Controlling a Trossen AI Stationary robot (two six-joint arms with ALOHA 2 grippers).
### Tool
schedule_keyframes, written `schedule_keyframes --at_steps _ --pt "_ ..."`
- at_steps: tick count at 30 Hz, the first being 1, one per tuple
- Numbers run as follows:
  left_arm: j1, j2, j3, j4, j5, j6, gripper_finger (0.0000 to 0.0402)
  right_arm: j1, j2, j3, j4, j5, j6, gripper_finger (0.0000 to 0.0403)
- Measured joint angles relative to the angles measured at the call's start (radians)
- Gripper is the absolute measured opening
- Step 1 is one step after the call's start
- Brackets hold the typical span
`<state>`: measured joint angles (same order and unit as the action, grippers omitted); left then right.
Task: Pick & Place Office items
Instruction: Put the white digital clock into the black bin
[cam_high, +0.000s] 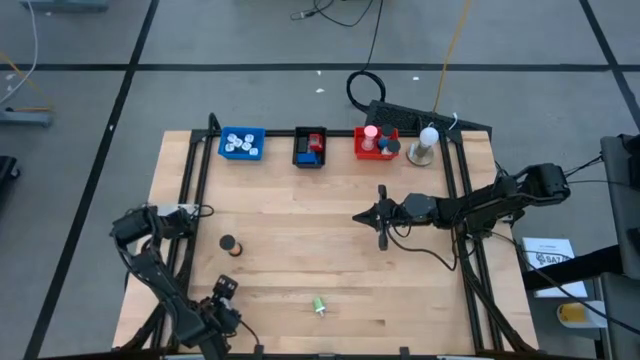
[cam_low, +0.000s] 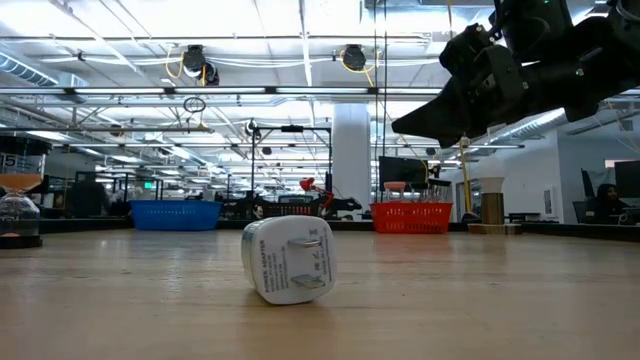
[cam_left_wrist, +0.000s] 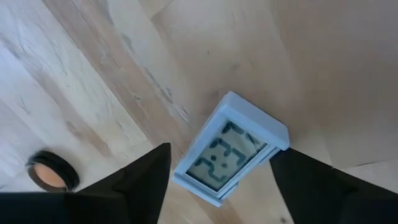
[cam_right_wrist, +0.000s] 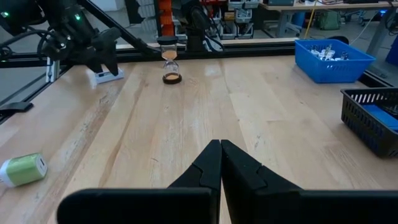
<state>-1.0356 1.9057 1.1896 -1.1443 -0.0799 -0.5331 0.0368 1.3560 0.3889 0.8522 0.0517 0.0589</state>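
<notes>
The left end effector (cam_high: 226, 288) hangs over the tabletop (cam_high: 300, 230) near its 7 o'clock edge in the high view, fingers (cam_left_wrist: 140, 180) spread apart with nothing between them gripped. Straight below it, the left wrist view shows a small light-blue digital clock (cam_left_wrist: 231, 148) lying flat on the wood, display face up; its long axis runs diagonally across the gap between the fingers, and neither finger touches it. Just beside it sits a small hourglass (cam_high: 230, 246) with black end caps, standing upright at about 9 o'clock from the tabletop's centre.

A green and white charger plug (cam_high: 319, 306) lies on its side at 6 o'clock, well apart from the clock. In the low view it rests on the wood with its prongs facing the camera.

The right end effector (cam_high: 381, 217) hovers above the middle of the tabletop, toward 2 o'clock, fingers pressed together and empty, pointing toward the left arm.

Along the 12 o'clock edge stand a blue tray (cam_high: 242, 143) holding white items, a black tray (cam_high: 310, 147) with blue and red pieces, and a red tray (cam_high: 377, 144) with small cylinders.
</notes>
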Motion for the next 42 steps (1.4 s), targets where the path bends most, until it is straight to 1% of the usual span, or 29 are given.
schedule_keyframes --at_steps 7,13,16,21,23,25,27,29,33,36,39,42 --pt "0.035 0.003 -0.002 0.040 -0.021 -0.054 0.0185 0.000 0.000 0.000 -0.008 0.000 0.000 0.0000" --pt "0.094 -0.009 -0.002 0.058 -0.042 -0.118 0.0114 0.000 0.000 0.000 -0.008 0.000 0.000 0.0000" --pt "0.125 -0.037 0.012 0.089 -0.090 -0.118 0.0085 0.000 0.000 0.000 -0.008 0.000 0.000 0.0000" --pt "0.190 -0.118 0.025 0.157 -0.244 -0.094 0.0035 0.000 0.000 0.000 -0.008 0.000 0.000 0.0000" --pt "0.220 -0.140 0.025 0.186 -0.263 -0.074 0.0016 0.000 0.000 0.000 -0.012 0.000 0.000 0.0000" --pt "0.244 -0.148 0.025 0.210 -0.260 -0.043 0.0005 0.000 0.000 0.000 -0.014 0.000 0.000 0.0000" --pt "0.261 -0.148 0.025 0.215 -0.258 -0.017 0.0007 0.000 0.000 0.000 -0.017 0.000 0.000 0.0000" --pt "0.278 -0.143 0.025 0.215 -0.259 -0.021 0.0017 0.000 0.000 0.000 -0.020 0.000 0.000 0.0000" --pt "0.320 -0.125 0.025 0.217 -0.255 -0.119 0.0054 0.000 0.000 0.000 -0.020 0.000 0.000 0.0000" --pt "0.352 -0.124 0.025 0.220 -0.205 -0.227 0.0100 0.000 0.000 0.000 -0.020 0.000 0.000 0.0000" --pt "0.373 -0.124 0.025 0.222 -0.151 -0.314 0.0158 0.000 0.000 0.000 -0.020 -0.001 0.000 0.0000" --pt "0.376 -0.124 0.020 0.232 -0.149 -0.357 0.0215 0.000 0.000 0.000 -0.020 -0.001 0.000 0.0000"
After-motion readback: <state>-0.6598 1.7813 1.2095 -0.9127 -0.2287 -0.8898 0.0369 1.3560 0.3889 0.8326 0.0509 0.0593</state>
